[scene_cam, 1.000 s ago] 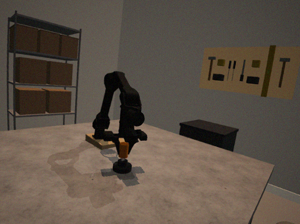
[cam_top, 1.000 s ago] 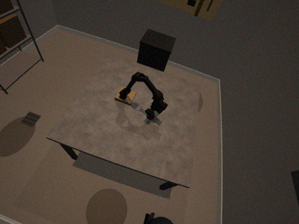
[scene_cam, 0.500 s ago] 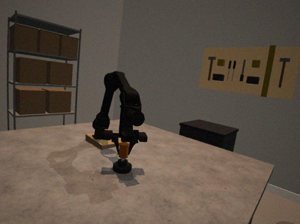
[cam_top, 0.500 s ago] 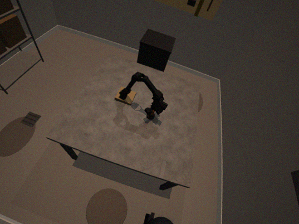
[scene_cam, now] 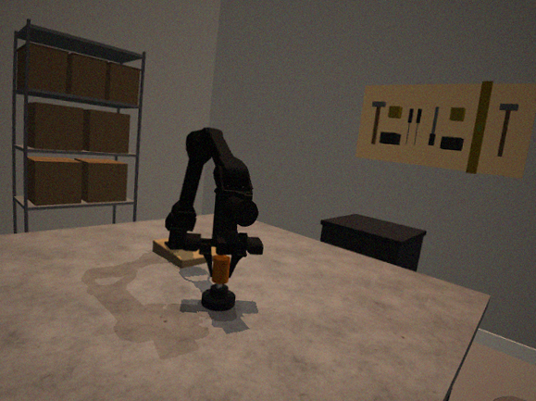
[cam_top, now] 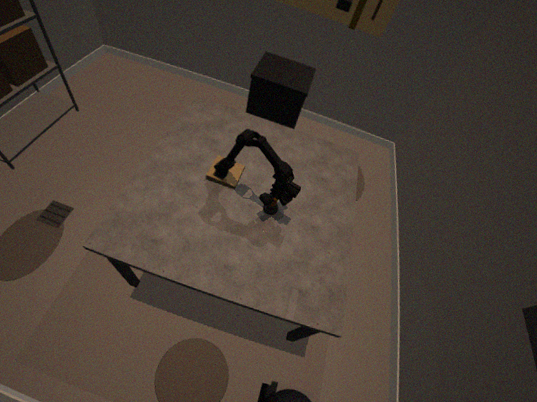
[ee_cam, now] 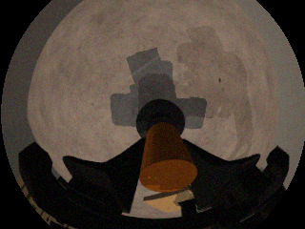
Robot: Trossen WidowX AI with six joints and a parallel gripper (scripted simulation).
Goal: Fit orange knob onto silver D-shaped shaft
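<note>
The orange knob (scene_cam: pixel 221 268) (ee_cam: pixel 168 157) is upright between the fingers of my gripper (scene_cam: pixel 221 272) (ee_cam: pixel 163 141), which is shut on it. The black round pedestal (scene_cam: pixel 217 300) (ee_cam: pixel 160 106) (cam_top: pixel 270 210) stands on the table directly below the knob. In the exterior view a short stretch of the silver shaft (scene_cam: pixel 218 286) shows between the knob's lower end and the pedestal, so the knob is above the pedestal and not down on it. The knob's hole and the shaft's flat side are hidden. In the top view the arm mostly covers the knob.
The arm's base stands on a wooden board (cam_top: pixel 232 176) (scene_cam: pixel 182 259) behind the pedestal. The grey table top (cam_top: pixel 208 257) (scene_cam: pixel 319 346) extends around both, with the arm's shadows on it. A dark cabinet (cam_top: pixel 277 95) (scene_cam: pixel 371 237) and a shelf rack with boxes stand beyond the table.
</note>
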